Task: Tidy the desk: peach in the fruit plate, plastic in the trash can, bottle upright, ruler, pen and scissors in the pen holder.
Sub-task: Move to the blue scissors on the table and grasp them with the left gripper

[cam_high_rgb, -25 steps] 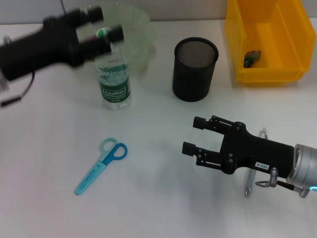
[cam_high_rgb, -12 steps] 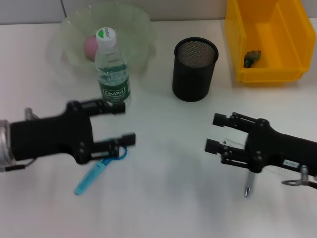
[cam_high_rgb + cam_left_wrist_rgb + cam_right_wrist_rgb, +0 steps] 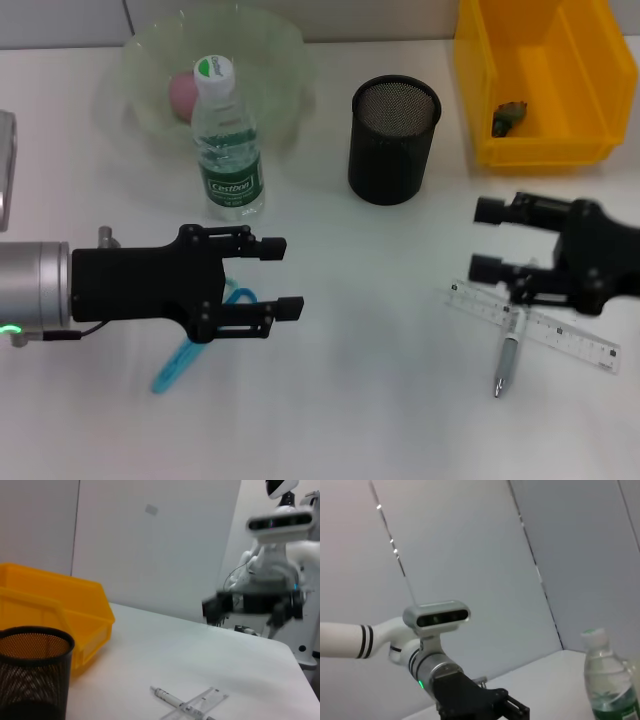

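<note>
Bottle upright now, my left gripper has dropped, jaws spread, over the scissors, while my right gripper, also spread, rises and draws back from over the ruler.

You are looking at a smooth, matt white table. The pen holder is black wire mesh, the bin glossy yellow plastic, the fruit plate clear plastic. The bottle is clear plastic with a green paper-like label. The ruler is transparent plastic, the scissors have blue plastic handles. Both grippers, left and right, look matt black.
</note>
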Motion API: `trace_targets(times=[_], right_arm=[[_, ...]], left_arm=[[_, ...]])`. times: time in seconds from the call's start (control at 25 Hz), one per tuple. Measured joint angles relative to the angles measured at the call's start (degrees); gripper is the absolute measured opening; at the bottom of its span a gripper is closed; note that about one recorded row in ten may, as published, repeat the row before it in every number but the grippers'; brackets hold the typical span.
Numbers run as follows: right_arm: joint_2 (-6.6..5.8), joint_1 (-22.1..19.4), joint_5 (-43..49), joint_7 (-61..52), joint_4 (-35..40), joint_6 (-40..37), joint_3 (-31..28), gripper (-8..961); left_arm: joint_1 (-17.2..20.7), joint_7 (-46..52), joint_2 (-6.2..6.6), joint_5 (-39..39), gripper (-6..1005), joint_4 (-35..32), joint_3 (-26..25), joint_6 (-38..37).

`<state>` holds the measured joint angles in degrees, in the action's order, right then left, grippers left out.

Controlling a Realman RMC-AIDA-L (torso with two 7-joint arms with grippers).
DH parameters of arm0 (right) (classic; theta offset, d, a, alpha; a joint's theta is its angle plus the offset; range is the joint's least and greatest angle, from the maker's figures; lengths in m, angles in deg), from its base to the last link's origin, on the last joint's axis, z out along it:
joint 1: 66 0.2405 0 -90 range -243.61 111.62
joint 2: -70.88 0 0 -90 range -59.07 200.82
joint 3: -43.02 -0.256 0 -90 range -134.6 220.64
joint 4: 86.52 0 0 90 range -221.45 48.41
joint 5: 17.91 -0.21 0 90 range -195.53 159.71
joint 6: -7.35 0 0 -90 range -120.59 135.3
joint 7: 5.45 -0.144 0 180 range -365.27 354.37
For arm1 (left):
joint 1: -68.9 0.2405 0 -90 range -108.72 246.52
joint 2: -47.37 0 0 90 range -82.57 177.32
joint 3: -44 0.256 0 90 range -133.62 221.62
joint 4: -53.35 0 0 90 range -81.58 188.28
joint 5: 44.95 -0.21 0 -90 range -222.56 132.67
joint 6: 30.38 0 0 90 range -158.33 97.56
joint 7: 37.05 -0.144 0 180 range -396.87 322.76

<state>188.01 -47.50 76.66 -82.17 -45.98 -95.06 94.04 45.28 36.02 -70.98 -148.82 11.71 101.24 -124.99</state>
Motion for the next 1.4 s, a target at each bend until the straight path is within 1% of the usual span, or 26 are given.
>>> trace_targets(times=[0.12, 0.24, 0.32, 0.44, 0.6, 0.64, 0.68, 0.8, 0.84, 0.92, 0.96, 1.0, 1.04, 1.12, 1.16, 1.28, 1.4], right_arm=[[0.32, 0.0, 3.3, -8.8, 10.1, -0.7, -2.3, 759], [0.37, 0.3, 5.7, -17.0, 19.3, -1.9, -2.5, 758], [0.65, 0.4, 6.2, -19.6, 23.9, -2.3, -2.5, 758], [1.14, 0.9, 6.3, -22.0, 27.4, -2.3, -2.5, 758], [1.32, 1.2, 6.4, -21.9, 25.9, -1.8, -2.4, 758], [1.56, 1.2, 6.5, -21.5, 24.1, -1.2, -2.4, 758], [1.56, 1.2, 6.5, -21.5, 24.1, -1.2, -2.4, 758], [1.77, 1.1, 6.8, -20.4, 20.7, 0.4, -2.5, 758], [1.82, 0.9, 7.0, -19.0, 18.4, 1.6, -2.6, 758], [1.86, 0.9, 7.0, -15.9, 14.2, 3.1, -2.6, 758], [1.87, 0.9, 7.0, -13.5, 12.2, 3.9, -2.6, 759], [1.87, 0.9, 7.0, -13.5, 12.2, 3.9, -2.6, 759], [1.87, 0.9, 7.0, -12.0, 11.3, 4.2, -2.6, 759], [1.90, 0.7, 7.0, -2.8, 7.3, 4.0, -2.2, 759], [1.90, 0.7, 7.0, -2.8, 7.3, 4.0, -2.2, 759], [2.00, 1.0, 6.8, 1.7, 3.7, 4.0, -2.2, 759], [2.01, 1.3, 6.8, 3.2, 1.5, 4.6, -2.5, 759]], left_arm=[[-0.6, 0.0, 0.00, 0.0, 709, 0.1, -0.1, 0.5], [-0.7, 0.0, 0.06, -0.1, 709, 0.1, -0.1, 1.2], [-0.7, 0.0, 0.10, -0.4, 709, 0.1, 0.2, 1.5], [-0.4, -0.1, 0.04, -1.1, 709, 0.1, 0.0, 1.8], [-0.2, 0.4, -0.01, -1.2, 709, 0.1, 0.1, 2.8], [-0.1, 2.9, 0.03, -1.7, 709, -0.5, 0.2, 3.9], [-0.1, 2.9, 0.03, -1.7, 709, -0.5, 0.2, 3.9], [-0.4, 12.5, 0.28, -4.9, 709, -4.0, 0.0, 5.1], [-0.7, 19.3, 0.29, -8.4, 709, -7.3, 0.1, 5.2], [-1.4, 27.5, 0.09, -13.5, 710, -11.1, 0.4, 5.2], [-3.1, 38.7, -0.04, -19.6, 710, -14.2, 1.1, 4.5], [-3.1, 38.7, -0.04, -19.6, 710, -14.2, 1.1, 4.5], [-4.0, 42.8, 0.03, -21.4, 710, -14.8, 1.6, 3.8], [-5.3, 50.3, -0.09, -26.4, 710, -16.7, 3.2, 2.6], [-5.3, 50.3, -0.09, -26.4, 710, -16.7, 3.2, 2.6], [-6.1, 54.9, -0.11, -29.0, 710, -17.1, 4.9, 2.7], [-6.5, 56.5, -0.09, -29.6, 710, -17.1, 5.2, 2.6]])
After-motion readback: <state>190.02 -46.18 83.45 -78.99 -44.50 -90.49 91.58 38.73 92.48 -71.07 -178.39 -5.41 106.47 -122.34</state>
